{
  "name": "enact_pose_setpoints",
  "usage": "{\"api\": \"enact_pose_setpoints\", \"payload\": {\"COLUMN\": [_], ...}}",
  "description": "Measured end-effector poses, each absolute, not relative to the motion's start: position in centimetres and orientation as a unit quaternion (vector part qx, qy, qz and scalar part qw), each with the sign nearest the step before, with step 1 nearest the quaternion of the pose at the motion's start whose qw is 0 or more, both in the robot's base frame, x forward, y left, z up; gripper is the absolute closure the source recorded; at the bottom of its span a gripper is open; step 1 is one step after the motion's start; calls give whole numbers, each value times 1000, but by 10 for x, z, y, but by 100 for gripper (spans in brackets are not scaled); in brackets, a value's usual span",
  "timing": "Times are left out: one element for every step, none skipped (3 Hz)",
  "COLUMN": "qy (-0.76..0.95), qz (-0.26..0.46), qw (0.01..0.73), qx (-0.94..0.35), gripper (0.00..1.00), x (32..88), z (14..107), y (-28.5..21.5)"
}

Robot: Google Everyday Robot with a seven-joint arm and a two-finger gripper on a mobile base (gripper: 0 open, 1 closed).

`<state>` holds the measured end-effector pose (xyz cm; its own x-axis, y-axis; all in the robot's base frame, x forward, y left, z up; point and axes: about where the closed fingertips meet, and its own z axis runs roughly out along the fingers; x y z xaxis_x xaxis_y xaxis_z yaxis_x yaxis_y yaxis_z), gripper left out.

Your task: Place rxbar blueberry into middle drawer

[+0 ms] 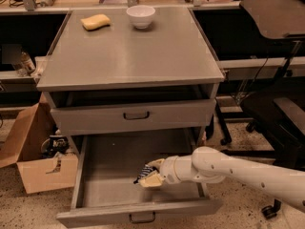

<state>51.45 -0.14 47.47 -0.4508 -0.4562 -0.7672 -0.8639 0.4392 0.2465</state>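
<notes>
The middle drawer (pixel 95 163) of the grey cabinet is pulled wide open, its front (pixel 114 216) with a small dark handle facing me. My white arm reaches in from the right. My gripper (pixel 148 173) is inside the drawer, low over its floor, right of the middle. Its pale fingers (pixel 153 181) are opening around the rxbar blueberry (pixel 142 172), a small dark bar with pale lettering that sticks out to the left of the fingertips.
The upper handled drawer (pixel 136 115) is shut. On the cabinet top sit a yellow sponge (pixel 95 21) and a white bowl (pixel 141 15). An open cardboard box (pixel 35 163) stands on the floor to the left, and a dark chair base (pixel 279 123) to the right.
</notes>
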Motion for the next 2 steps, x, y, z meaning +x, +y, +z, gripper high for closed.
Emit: {"api": "enact_pose_setpoints", "payload": {"qy": [788,788], "qz": [324,324], "qw": [315,315], "qx": [-419,-419], "gripper": [0,0], "x": [514,514], "z": [475,475], "y": [-1,-1]}}
